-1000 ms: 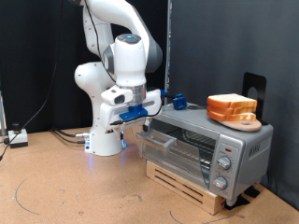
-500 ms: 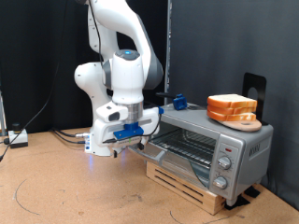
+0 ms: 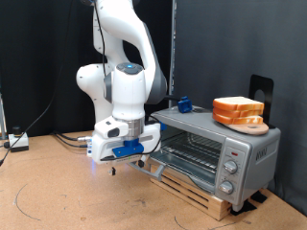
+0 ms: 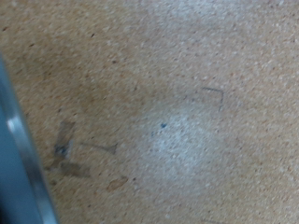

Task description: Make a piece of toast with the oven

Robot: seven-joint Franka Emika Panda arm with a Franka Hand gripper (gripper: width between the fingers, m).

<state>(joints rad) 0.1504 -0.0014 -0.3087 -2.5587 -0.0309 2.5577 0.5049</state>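
The silver oven [image 3: 216, 153] stands on a wooden pallet at the exterior view's right. Its glass door [image 3: 153, 163] hangs swung down and open, and the wire rack [image 3: 192, 146] shows inside. My gripper [image 3: 123, 161] is at the door's outer edge, to the left of the oven and well above the table. Its fingers are too small to read here and do not show in the wrist view. That view holds only brown table surface and a grey edge [image 4: 14, 159] at one side. No single piece of toast shows apart from the pile.
A pile of bread slices [image 3: 237, 111] on a wooden board sits on the oven's top, beside a small blue object [image 3: 182, 103]. The knobs [image 3: 230, 169] line the oven's right side. The arm's white base [image 3: 107, 142] stands behind. Cables lie at the far left.
The gripper has moved down and to the exterior view's left. The oven door has swung further open with it.
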